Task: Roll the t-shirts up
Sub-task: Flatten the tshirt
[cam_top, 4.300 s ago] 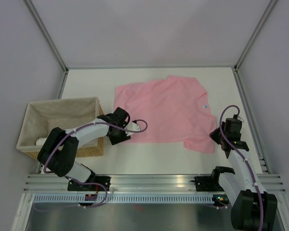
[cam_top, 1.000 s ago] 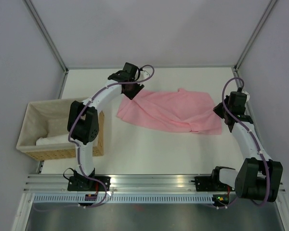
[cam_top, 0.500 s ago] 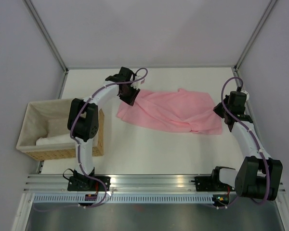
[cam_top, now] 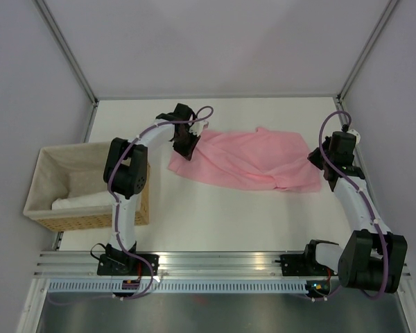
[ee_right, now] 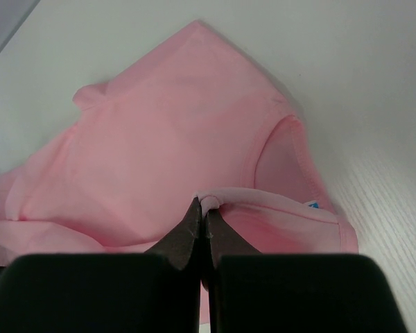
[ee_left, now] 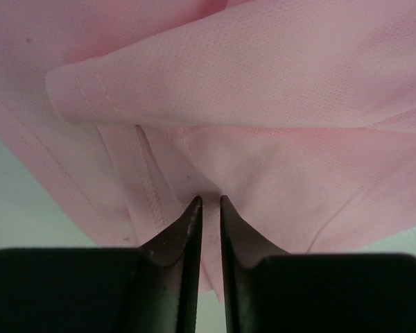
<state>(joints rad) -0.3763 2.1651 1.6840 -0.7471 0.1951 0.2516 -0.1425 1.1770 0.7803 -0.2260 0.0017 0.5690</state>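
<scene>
The light-pink t-shirt (cam_top: 249, 159) lies folded lengthwise in a band across the far middle of the table. My left gripper (cam_top: 186, 146) is at its left end. In the left wrist view the jaws (ee_left: 208, 202) stand a narrow gap apart over the hemmed cloth (ee_left: 263, 69), which shows through the gap. My right gripper (cam_top: 328, 177) is at the shirt's right end. In the right wrist view it (ee_right: 203, 201) is shut on a raised fold of the shirt (ee_right: 159, 146), next to the small blue neck label (ee_right: 312, 204).
A wicker basket (cam_top: 45, 154) with beige lining stands at the left, with a white cloth (cam_top: 76, 201) in it. Metal frame posts and grey walls bound the table on the left, right and far sides.
Since 4.3 s ago the flat shirt has been folded in half. Over the last second my left gripper moved from the shirt's far-left corner toward me along its left end. The shirt and right gripper stayed put.
</scene>
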